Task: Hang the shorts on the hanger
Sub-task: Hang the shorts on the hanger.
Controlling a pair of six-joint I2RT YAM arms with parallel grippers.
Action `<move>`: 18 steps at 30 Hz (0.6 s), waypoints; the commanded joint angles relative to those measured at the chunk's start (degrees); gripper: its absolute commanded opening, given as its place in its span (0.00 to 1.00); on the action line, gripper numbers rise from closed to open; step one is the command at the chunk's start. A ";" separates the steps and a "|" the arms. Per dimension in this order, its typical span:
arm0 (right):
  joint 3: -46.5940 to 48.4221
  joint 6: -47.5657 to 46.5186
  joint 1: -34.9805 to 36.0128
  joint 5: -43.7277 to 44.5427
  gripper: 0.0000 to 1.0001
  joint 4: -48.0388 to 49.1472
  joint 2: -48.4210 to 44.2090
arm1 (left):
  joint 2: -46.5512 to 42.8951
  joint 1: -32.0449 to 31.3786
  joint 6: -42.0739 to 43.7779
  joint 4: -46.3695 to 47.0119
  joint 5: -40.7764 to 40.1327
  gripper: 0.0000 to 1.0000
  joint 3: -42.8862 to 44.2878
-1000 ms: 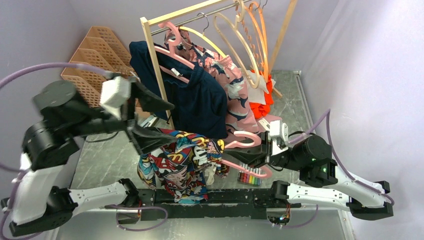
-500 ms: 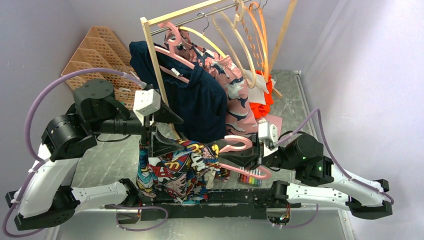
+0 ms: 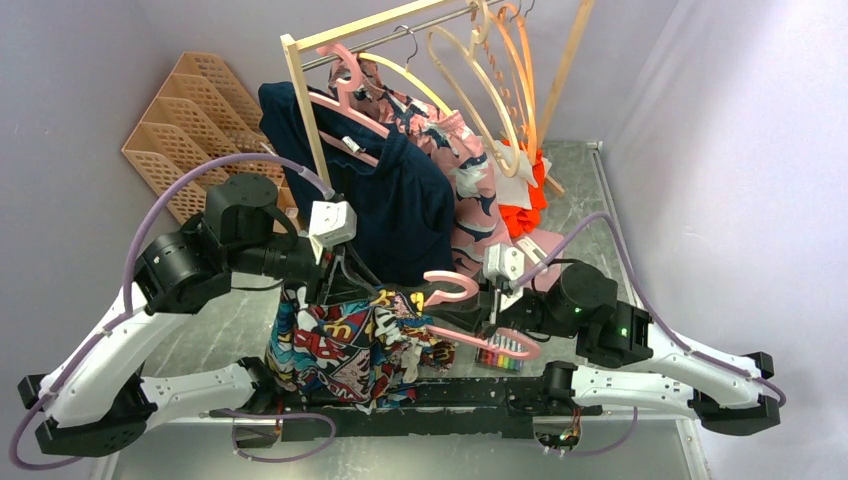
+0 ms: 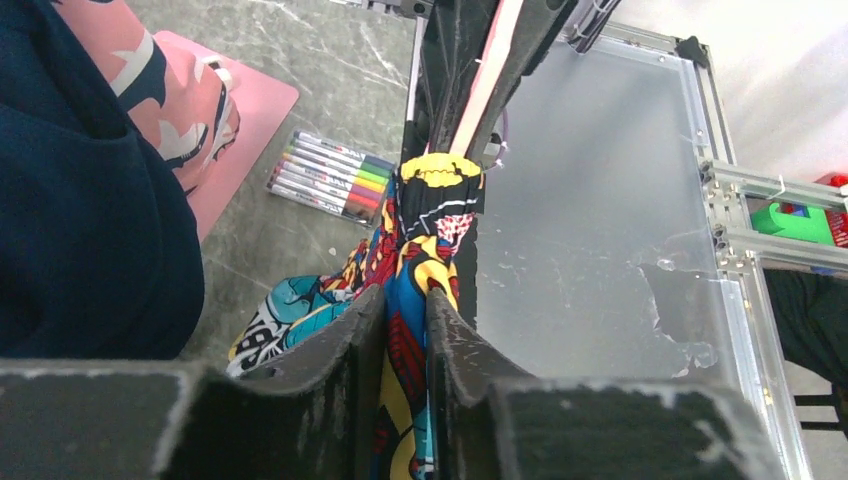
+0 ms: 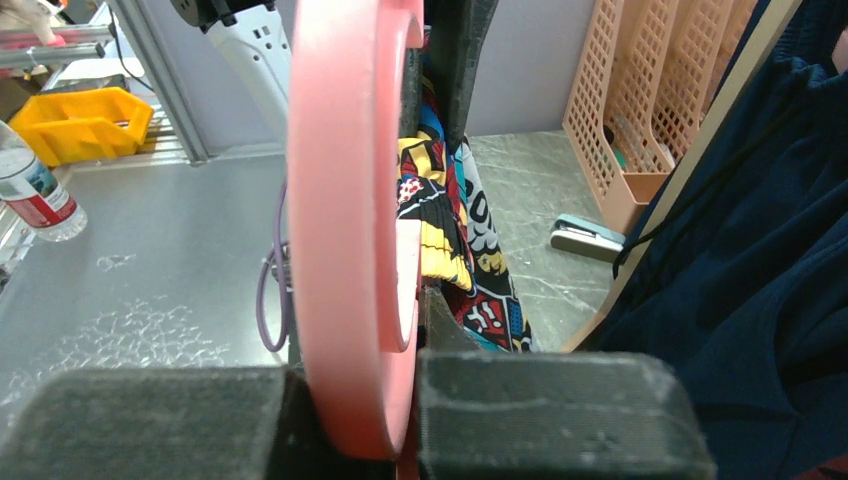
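Pinching shorts (image 4: pixel 437 195), left end effector (image 4: pixel 405 302) nearly closed; right end effector (image 5: pixel 352 405) clamps hanger (image 5: pixel 340 200).

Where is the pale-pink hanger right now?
Top view, centre-right: the hanger is clamped in the right gripper, above the markers, its other end in the shorts.

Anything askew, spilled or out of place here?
Nothing spilled or broken. The comic-print fabric shorts sit bunched at one end of the pale-pink plastic hanger, not spread along it. An orange garment appears heaped on the table under the wooden rack.
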 commanded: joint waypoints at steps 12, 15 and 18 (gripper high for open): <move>1.05 -0.48 0.09 1.65 0.00 8.84 0.06 | -3.73 -0.87 -7.89 19.07 7.47 0.07 -6.72; 1.21 -0.64 0.12 1.33 0.00 10.09 1.10 | -4.04 -0.90 -9.90 22.49 7.20 0.07 -7.47; 2.11 -0.83 0.11 0.56 0.00 9.74 2.80 | -4.19 -0.94 -11.24 24.80 6.60 0.07 -7.35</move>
